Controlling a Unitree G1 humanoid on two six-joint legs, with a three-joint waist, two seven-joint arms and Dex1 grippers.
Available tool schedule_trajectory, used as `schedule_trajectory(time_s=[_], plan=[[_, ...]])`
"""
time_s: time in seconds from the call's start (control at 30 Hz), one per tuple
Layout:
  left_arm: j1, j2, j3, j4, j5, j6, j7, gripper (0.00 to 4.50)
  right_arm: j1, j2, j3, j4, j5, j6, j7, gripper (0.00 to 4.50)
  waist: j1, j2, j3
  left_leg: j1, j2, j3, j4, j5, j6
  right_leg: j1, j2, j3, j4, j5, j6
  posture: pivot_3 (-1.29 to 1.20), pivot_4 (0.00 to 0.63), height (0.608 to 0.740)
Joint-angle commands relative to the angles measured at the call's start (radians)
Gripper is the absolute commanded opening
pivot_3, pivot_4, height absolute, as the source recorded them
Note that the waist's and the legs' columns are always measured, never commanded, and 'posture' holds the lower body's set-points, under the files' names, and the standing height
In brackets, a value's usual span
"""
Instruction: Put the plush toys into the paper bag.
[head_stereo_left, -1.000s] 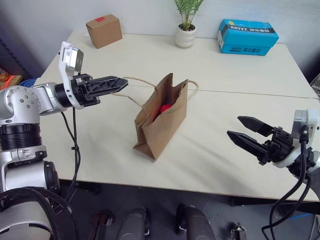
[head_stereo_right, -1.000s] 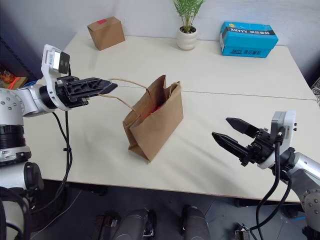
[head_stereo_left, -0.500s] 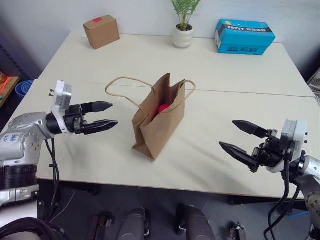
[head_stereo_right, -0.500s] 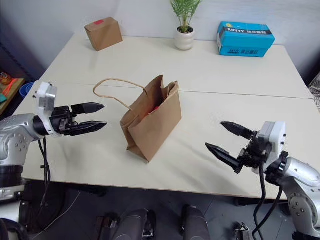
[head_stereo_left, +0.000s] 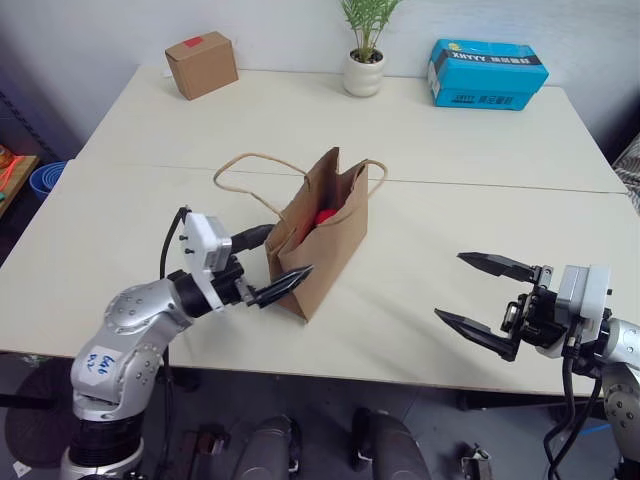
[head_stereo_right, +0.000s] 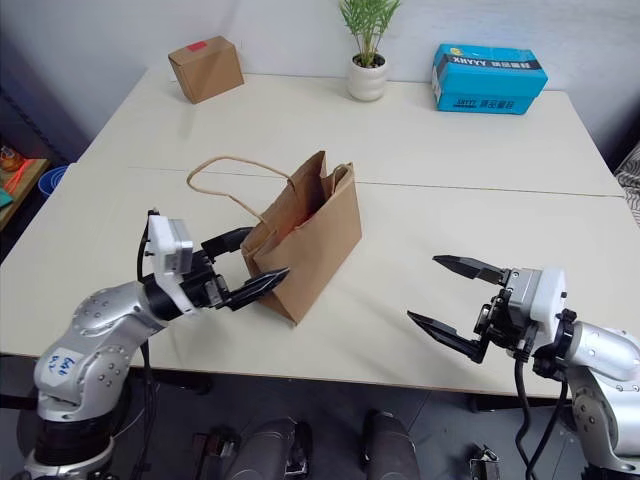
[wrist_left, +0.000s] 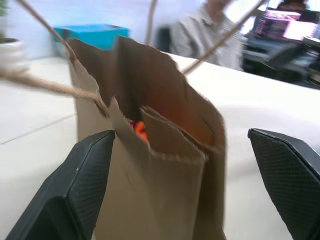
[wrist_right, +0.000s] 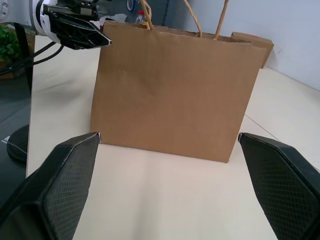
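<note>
Counter (head_stereo_left: 480, 150): our left gripper (head_stereo_left: 273, 262), spread, dropped from handle to paper bag (head_stereo_left: 325, 235)'s 9 o'clock end; right gripper (head_stereo_left: 483, 304) spread, idle, toys bagged.

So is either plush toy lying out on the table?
No, red and orange plush toys show only inside the paper bag's mouth.
</note>
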Motion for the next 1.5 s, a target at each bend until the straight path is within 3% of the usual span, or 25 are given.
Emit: schedule_trajectory(time_s=[0.03, 0.1, 0.33, 0.43, 0.53, 0.63, 0.67, 0.87, 1.03, 1.13, 1.27, 1.5], plan=[[0.0, -0.041, -0.041, -0.046, 0.054, 0.014, 0.128, 4.48, -0.022, -0.014, 0.003, -0.007, 0.016, 0.002, 0.001, 4.5, 0.001, 0.0, 0.0, 0.0, 0.0, 0.0, 0.0, 0.0, 0.0, 0.0, 0.0, 0.0, 0.0, 0.0, 0.0, 0.0, 0.15, 0.74], [0.0, -0.052, -0.067, -0.04, 0.092, 0.021, 0.172, 4.48, -0.033, -0.015, 0.007, -0.005, 0.017, 0.008, 0.0, 4.5, 0.002, 0.0, 0.0, 0.0, 0.0, 0.0, 0.0, 0.0, 0.0, 0.0, 0.0, 0.0, 0.0, 0.0, 0.0, 0.0, 0.15, 0.74], [-0.015, -0.03, -0.082, -0.002, 0.107, 0.01, 0.163, 2.4, -0.051, -0.015, -0.001, 0.004, 0.016, 0.011, 0.003, 4.5, 0.002, 0.0, 0.0, 0.0, 0.0, 0.0, 0.0, 0.0, 0.001, 0.0, 0.0, 0.0, -0.001, 0.0, 0.0, 0.0, 0.15, 0.74], [-0.1, 0.033, -0.064, 0.087, 0.017, -0.018, -0.026, 1.43, -0.025, -0.012, -0.023, -0.011, 0.016, 0.005, -0.003, 4.5, 0.003, 0.0, 0.0, 0.0, 0.0, 0.0, 0.0, 0.0, 0.001, 0.0, 0.0, -0.001, 0.0, 0.0, 0.0, 0.0, 0.15, 0.74], [-0.278, 0.101, -0.089, 0.293, -0.053, -0.088, -0.353, 0.94, 0.067, -0.021, -0.096, -0.046, 0.015, -0.004, 0.004, 4.5, 0.015, 0.0, 0.0, -0.001, -0.001, 0.0, 0.001, -0.001, 0.001, 0.0, 0.0, -0.001, 0.0, 0.0, 0.0, 0.0, 0.15, 0.74], [-0.432, 0.124, -0.171, 0.481, -0.068, -0.111, -0.616, 0.05, 0.184, -0.029, -0.206, -0.083, 0.026, -0.004, 0.013, 4.5, 0.031, 0.002, -0.001, -0.003, -0.002, 0.0, 0.002, 0.0, 0.001, -0.001, 0.004, -0.007, 0.001, -0.001, -0.001, 0.0, 0.15, 0.74], [-0.463, 0.127, -0.192, 0.526, -0.065, -0.122, -0.681, 0.02, 0.214, -0.031, -0.231, -0.093, 0.03, -0.004, 0.016, 4.5, 0.031, 0.002, -0.001, -0.003, -0.003, 0.0, 0.002, 0.0, 0.002, -0.001, 0.003, -0.008, 0.001, -0.001, -0.001, 0.0, 0.15, 0.74], [-0.659, 0.051, -0.293, 0.899, 0.041, -0.345, -0.985, 0.02, 0.42, 0.008, -0.388, -0.14, 0.043, -0.03, 0.033, 4.5, 0.024, 0.002, -0.001, -0.001, -0.003, 0.004, 0.002, -0.001, 0.005, 0.0, 0.005, -0.009, -0.003, 0.002, 0.003, 0.0, 0.15, 0.74], [-0.729, 0.014, -0.309, 1.1, 0.098, -0.516, -1.018, 0.02, 0.468, 0.047, -0.386, -0.147, 0.025, -0.065, 0.02, 4.5, 0.012, 0.001, -0.001, 0.0, -0.002, 0.005, 0.002, -0.002, 0.005, 0.0, 0.004, -0.007, -0.003, 0.002, 0.004, 0.0, 0.15, 0.74], [-0.738, 0.023, -0.311, 1.123, 0.106, -0.537, -1.013, 0.02, 0.473, 0.059, -0.37, -0.153, 0.024, -0.072, 0.007, 4.5, 0.006, 0.001, -0.001, -0.001, -0.002, 0.005, 0.002, -0.002, 0.006, 0.0, 0.003, -0.006, -0.002, 0.002, 0.004, 0.0, 0.15, 0.74], [-0.628, 0.126, -0.258, 0.941, 0.072, -0.466, -0.971, 0.88, 0.444, 0.031, -0.347, -0.131, 0.062, -0.026, 0.008, 4.5, -0.005, 0.002, -0.001, -0.001, -0.003, 0.004, 0.002, -0.002, 0.006, 0.0, 0.002, -0.005, -0.003, 0.002, 0.004, 0.0, 0.15, 0.74], [-0.399, 0.271, -0.084, 0.691, 0.064, -0.395, -0.75, 3.05, 0.347, -0.058, -0.336, -0.034, 0.076, 0.008, 0.053, 4.5, -0.014, 0.002, -0.001, 0.0, 0.0, 0.004, 0.002, -0.003, 0.005, 0.0, -0.001, 0.004, -0.003, 0.002, 0.004, 0.0, 0.15, 0.74]])
